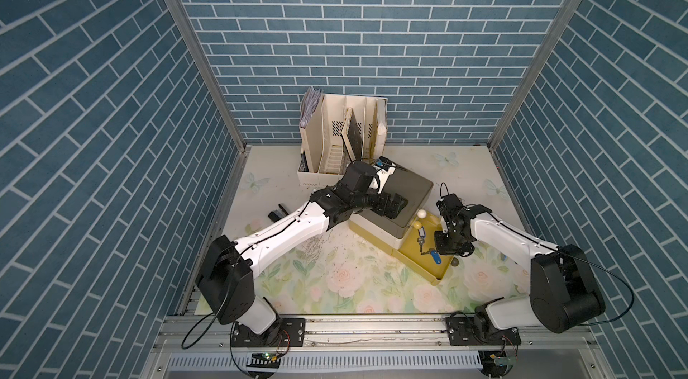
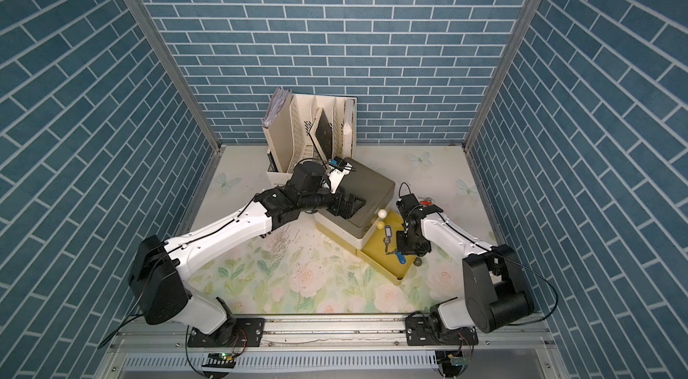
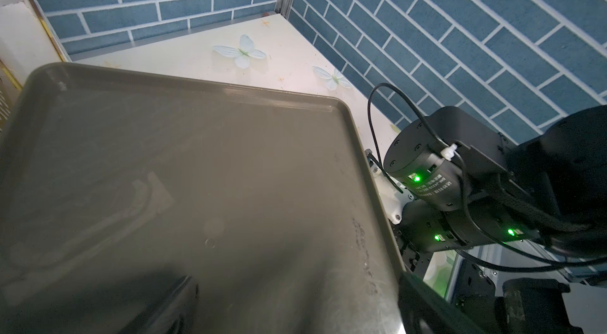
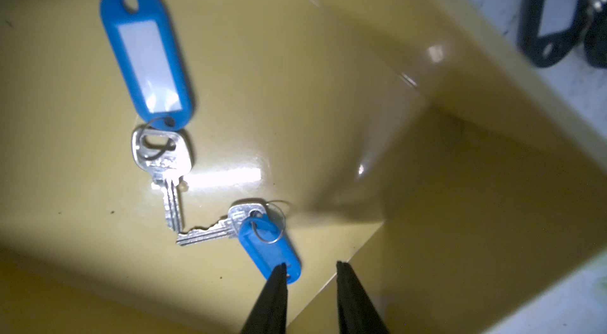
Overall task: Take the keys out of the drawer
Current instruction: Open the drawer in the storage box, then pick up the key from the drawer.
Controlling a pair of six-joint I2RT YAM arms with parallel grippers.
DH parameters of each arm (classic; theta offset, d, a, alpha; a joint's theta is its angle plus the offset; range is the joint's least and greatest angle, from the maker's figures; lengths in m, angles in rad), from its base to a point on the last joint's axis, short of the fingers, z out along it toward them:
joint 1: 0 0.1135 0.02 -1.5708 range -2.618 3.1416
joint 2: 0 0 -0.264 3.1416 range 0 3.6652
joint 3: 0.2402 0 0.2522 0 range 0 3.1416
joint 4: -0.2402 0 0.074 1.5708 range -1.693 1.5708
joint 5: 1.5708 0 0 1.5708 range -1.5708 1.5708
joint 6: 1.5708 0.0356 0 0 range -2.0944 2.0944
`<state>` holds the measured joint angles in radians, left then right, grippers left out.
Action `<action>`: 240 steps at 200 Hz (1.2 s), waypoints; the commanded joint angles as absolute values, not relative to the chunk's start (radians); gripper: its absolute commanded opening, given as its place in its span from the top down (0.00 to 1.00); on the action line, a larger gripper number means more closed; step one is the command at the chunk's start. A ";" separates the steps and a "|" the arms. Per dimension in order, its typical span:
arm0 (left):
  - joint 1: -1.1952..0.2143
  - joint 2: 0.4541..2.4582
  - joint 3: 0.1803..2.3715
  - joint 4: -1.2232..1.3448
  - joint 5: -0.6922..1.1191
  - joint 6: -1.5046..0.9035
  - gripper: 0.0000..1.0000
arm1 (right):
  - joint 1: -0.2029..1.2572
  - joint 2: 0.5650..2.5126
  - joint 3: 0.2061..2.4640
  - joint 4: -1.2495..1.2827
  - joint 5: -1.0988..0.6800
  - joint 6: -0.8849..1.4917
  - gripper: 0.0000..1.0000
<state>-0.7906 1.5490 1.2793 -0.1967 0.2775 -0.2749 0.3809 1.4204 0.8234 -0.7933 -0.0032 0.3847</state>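
Floral tabletop (image 1: 335, 284) holds the yellow drawer (image 4: 492, 96), whose corner walls crowd your empty, part-open right gripper (image 4: 310, 265) at the blue-tagged keys (image 4: 162, 160) inside; your left gripper (image 1: 396, 205) lies wide open on the cabinet (image 1: 407, 185).

Glossy plastic drawer (image 4: 295, 86), shiny metal keys (image 4: 162, 160)

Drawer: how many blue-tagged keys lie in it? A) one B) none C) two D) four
C: in the right wrist view the large blue-tagged key and the small blue-tagged key both lie on the floor of the yellow drawer.
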 commanded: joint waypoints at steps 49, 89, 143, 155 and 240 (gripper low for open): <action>-0.795 1.565 1.248 -0.254 0.272 -0.293 0.00 | 0.380 1.343 0.812 -0.716 -0.142 0.481 0.56; -0.795 1.556 1.238 -0.263 0.261 -0.284 0.00 | 0.378 1.311 0.761 -0.614 -0.205 0.594 0.53; -0.795 1.551 1.233 -0.261 0.253 -0.276 0.00 | 0.379 1.294 0.732 -0.620 -0.171 0.672 0.53; -0.794 1.553 1.234 -0.261 0.252 -0.272 0.00 | 0.379 1.287 0.729 -0.625 -0.165 0.680 0.53; -0.793 1.555 1.241 -0.261 0.255 -0.253 0.00 | 0.380 1.374 0.759 -0.677 -0.134 0.685 0.55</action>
